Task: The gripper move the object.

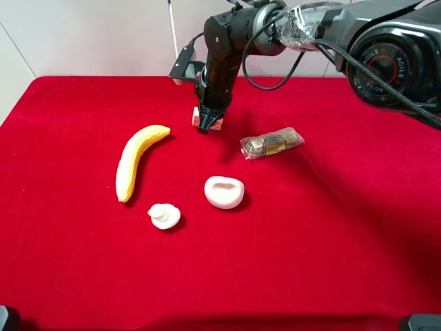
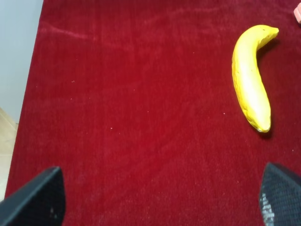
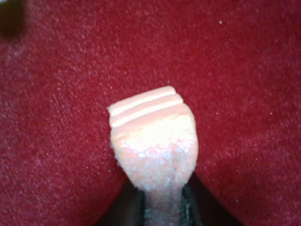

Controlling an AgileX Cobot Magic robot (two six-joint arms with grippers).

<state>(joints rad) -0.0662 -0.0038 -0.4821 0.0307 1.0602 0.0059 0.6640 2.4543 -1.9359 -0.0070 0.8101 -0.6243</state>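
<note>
Clamping the pink-and-cream layered block [image 3: 153, 141] between its jaws, the right gripper [image 1: 207, 123] holds it at ten o'clock of the clear packet [image 1: 271, 143] containing a coiled cable, twelve o'clock of the white bowl-like piece [image 1: 225, 192].

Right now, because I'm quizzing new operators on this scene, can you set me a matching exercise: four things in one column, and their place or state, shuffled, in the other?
Things:
1. banana
2. pink layered block
3. clear-wrapped packet
4. left hand

Places or states:
A. open, holding nothing
B. lying on the red cloth, to the right of the right hand in the high view
C. clamped in the right hand
D. yellow, curved, lying free

Pairs: 1-D, 2-C, 3-B, 4-A
</note>
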